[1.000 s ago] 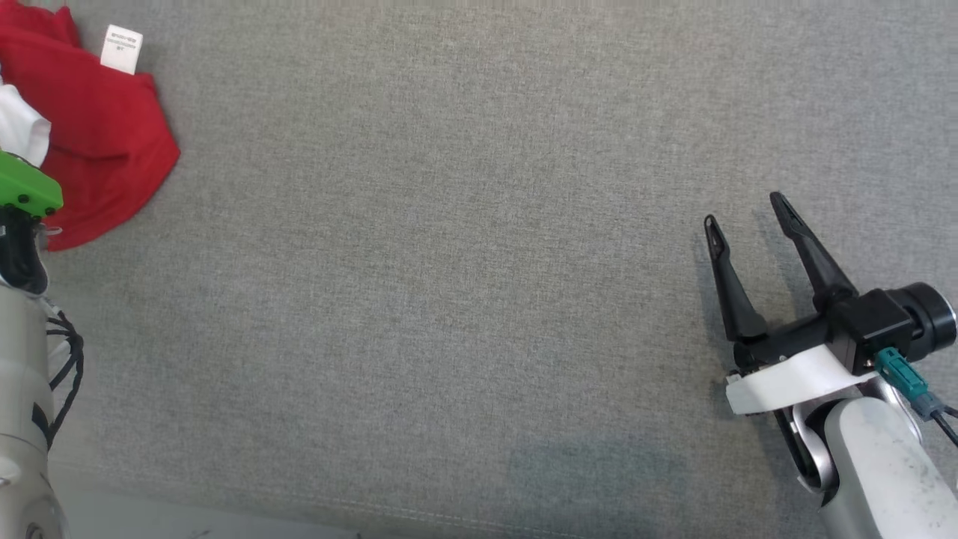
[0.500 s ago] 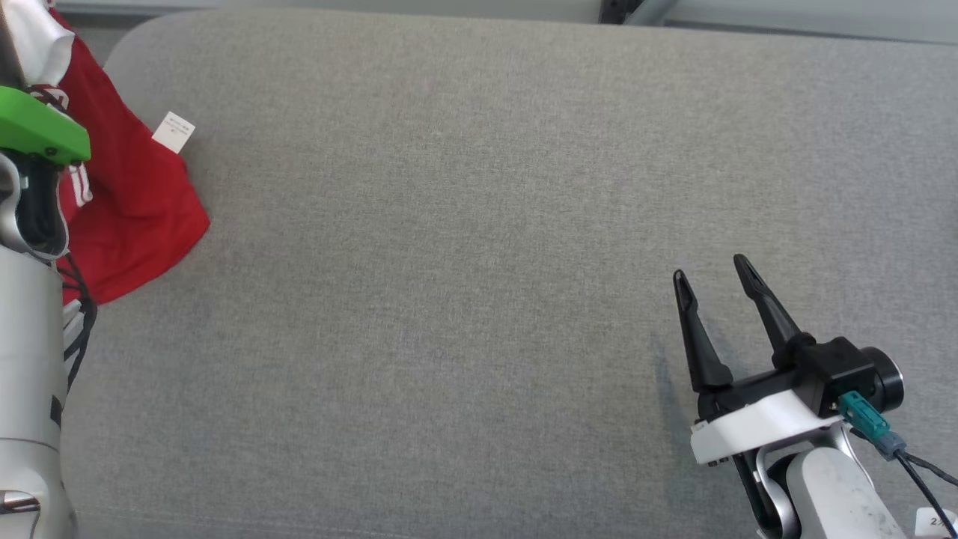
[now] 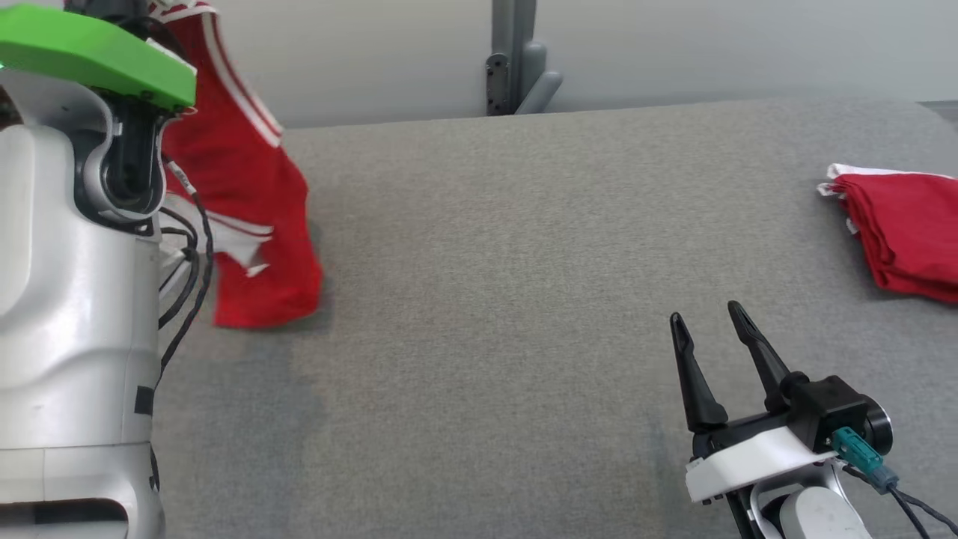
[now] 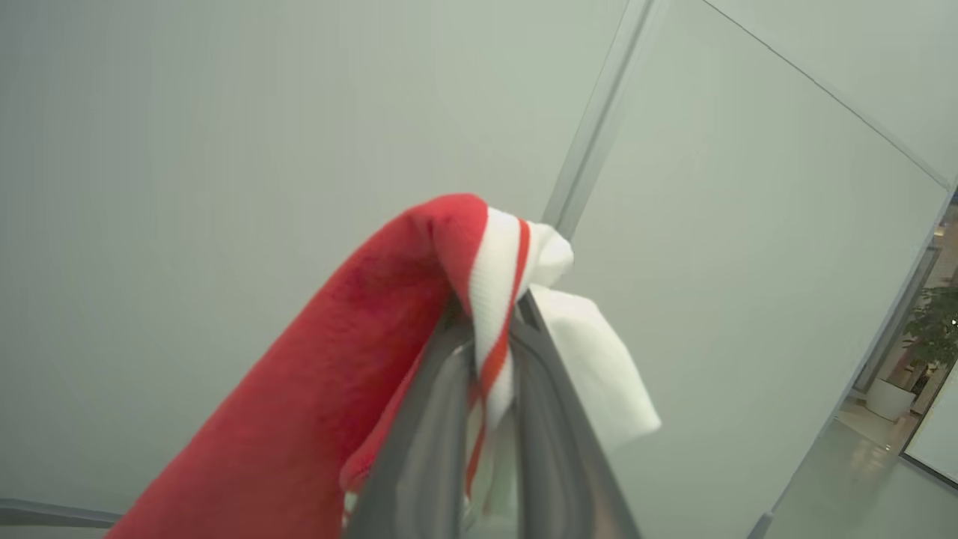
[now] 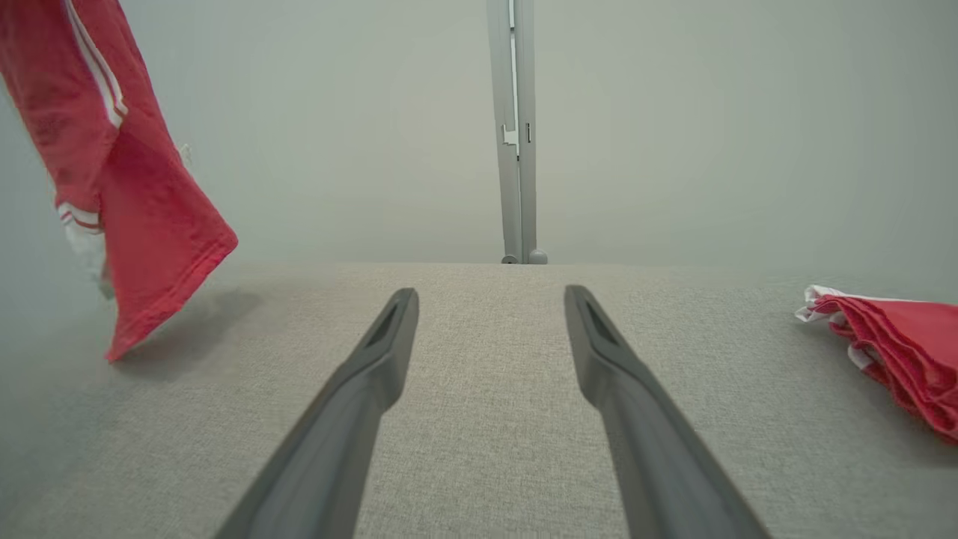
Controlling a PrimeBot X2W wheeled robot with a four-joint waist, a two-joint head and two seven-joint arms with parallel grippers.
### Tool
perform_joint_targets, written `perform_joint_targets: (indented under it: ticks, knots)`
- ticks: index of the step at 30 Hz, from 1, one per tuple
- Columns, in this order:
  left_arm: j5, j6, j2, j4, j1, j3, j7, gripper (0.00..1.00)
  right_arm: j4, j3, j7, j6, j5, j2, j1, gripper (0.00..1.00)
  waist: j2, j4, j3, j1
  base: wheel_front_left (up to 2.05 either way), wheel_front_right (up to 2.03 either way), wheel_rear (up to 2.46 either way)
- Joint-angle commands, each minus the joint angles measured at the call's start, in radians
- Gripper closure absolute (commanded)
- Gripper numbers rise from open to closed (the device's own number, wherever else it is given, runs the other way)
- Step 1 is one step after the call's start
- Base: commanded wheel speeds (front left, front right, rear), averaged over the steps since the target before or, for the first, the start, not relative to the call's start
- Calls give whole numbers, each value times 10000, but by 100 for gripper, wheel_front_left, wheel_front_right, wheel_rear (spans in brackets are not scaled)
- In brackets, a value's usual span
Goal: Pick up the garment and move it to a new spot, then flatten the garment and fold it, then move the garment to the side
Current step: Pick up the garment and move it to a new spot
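Observation:
A red garment (image 3: 247,217) with white stripes hangs in the air at the left, its lower hem close above the grey surface (image 3: 486,284). My left gripper (image 4: 490,318) is shut on its red-and-white trim, with cloth draped over both fingers. In the right wrist view the hanging garment (image 5: 135,187) shows at the far left, lifted off the surface. My right gripper (image 3: 707,318) stands open low at the right, nothing between its fingers (image 5: 382,352), well away from the garment.
A folded pile of red cloth (image 3: 902,232) lies at the right edge of the grey surface, also the pile (image 5: 898,352) in the right wrist view. A grey post (image 3: 513,56) stands behind the far edge against a pale wall. My left forearm (image 3: 67,299) fills the left side.
The head camera has tilted up, showing the wall and far edge. The garment, earlier lying on the surface at the left, now hangs lifted from my left gripper.

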Motion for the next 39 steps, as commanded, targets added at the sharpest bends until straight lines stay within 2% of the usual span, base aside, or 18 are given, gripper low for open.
perform_joint_targets:
  ticks: [1, 5, 10, 16, 25, 31, 32, 33, 34, 35, 36, 39]
  knots:
    - [-19, 70, -48, -181, 163, -34, 99, 100, 0, -8, -5, -15, 78, 5, 124, 0, 0, -1080, -634, 1, 0, 0, 0]
    - [-176, 392, -426, -922, 253, -220, 517, 100, -27, -58, -5, -15, 120, 24, 105, 0, 0, -1732, -634, 1, 0, 0, 0]
    - [-363, 577, -787, -1391, 312, -449, 837, 100, -51, -49, -5, -15, 126, 47, 121, 0, 0, -2392, -570, 1, 0, 0, 0]
    - [-456, 751, -902, -1467, 606, -720, 1231, 100, -131, 5, -5, -13, 292, 53, 14, 0, 0, -2927, -300, 1, 0, 0, 0]
    - [-554, 914, -913, -591, 1419, -999, 1670, 100, -219, 265, -5, -15, 546, 57, -320, 0, 0, -3307, 647, 1, 0, 0, 0]
    - [-18, 749, -958, 691, 1717, -1445, 1004, 100, -329, 482, -5, -13, 756, 58, -787, 0, 0, -3466, 1625, 1, 0, 0, 0]
    - [-23, 686, -1006, 990, 1734, -1487, 876, 93, -337, 529, -5, -13, 763, 58, -859, 0, 0, -3473, 1758, 1, 0, 0, 0]
    - [-54, 572, -1050, 1205, 1687, -1529, 706, 68, -341, 557, -5, -13, 768, 56, -925, 0, 0, -3464, 1875, 1, 0, 0, 0]
    - [-25, 517, -1092, 1431, 1597, -1570, 516, 16, -356, 574, -5, -13, 793, 57, -983, 0, 0, -3439, 1972, 1, 0, 0, 0]
    - [124, 420, -1122, 1628, 1473, -1676, 265, 3, -359, 583, -5, -13, 802, 57, -1021, 0, 0, -3395, 2036, 1, 0, 0, 0]
    - [255, 324, -1170, 1774, 1347, -1814, -20, 0, -358, 554, -5, -13, 795, 57, -1046, 0, 0, -3321, 2078, 1, 0, 0, 0]
    - [700, 91, -1276, 2036, 1149, -2380, -1008, 0, -345, 499, -5, -13, 690, 57, -1098, 0, 0, -3008, 2051, 1, 0, 0, 0]
